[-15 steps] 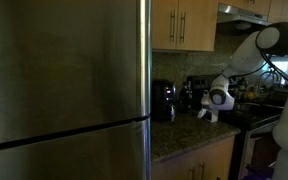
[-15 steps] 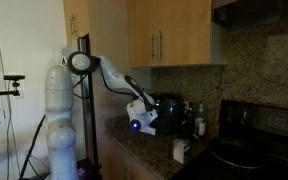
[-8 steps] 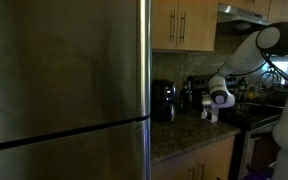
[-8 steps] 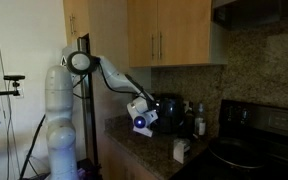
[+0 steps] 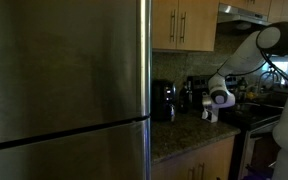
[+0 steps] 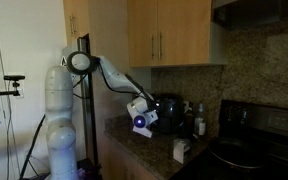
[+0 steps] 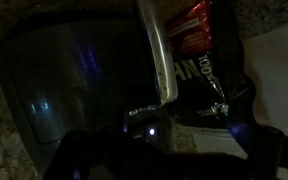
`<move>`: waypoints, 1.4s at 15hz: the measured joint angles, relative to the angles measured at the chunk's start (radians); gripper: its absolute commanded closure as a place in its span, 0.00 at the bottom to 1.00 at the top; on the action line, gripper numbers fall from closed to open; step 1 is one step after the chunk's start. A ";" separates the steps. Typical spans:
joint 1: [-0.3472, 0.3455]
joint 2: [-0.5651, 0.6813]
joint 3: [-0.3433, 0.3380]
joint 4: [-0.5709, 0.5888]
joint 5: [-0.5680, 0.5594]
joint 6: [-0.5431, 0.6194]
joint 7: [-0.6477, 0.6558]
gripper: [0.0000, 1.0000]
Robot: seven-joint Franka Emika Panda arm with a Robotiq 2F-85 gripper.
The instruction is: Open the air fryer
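Across the left half of an exterior view stands the stainless fridge [image 5: 64,90], unchanged from a second ago, as are the wooden cabinets [image 6: 169,35] above the table [image 5: 179,135]. The white arm [image 6: 109,75] has shifted only slightly since then. Its end effector [image 6: 144,120] sits a touch lower and closer to the air fryer [image 6: 170,106] than a second ago, and has hardly moved since half a second ago. The air fryer itself has not moved.

It stands on the table against the back wall, right of the frame's middle and just beyond the end effector. Seen from the opposite side, it is the dark upright shape [image 5: 164,100] just right of the fridge edge. It is black, rounded and taller than wide. In the wrist view its glossy dark front [image 7: 74,80] fills the left and middle of the frame, with a silvery band curving down its right side and faint bluish reflections.

A red-and-black packet [image 7: 196,40] lies in the upper right of that view, just beside the band. The end effector [image 7: 164,150] is dim at the bottom edge, its fingers [image 7: 79,155] apart and gripping nothing.
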 measured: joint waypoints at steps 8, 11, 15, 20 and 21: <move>-0.001 0.000 0.003 0.003 0.022 0.005 -0.039 0.00; -0.007 0.007 0.003 0.016 0.164 -0.084 -0.192 0.00; -0.023 0.022 0.000 0.021 0.195 -0.215 -0.364 0.00; -0.051 0.011 -0.014 0.081 0.141 -0.239 -0.347 0.00; -0.053 0.011 -0.014 0.085 0.141 -0.240 -0.347 0.00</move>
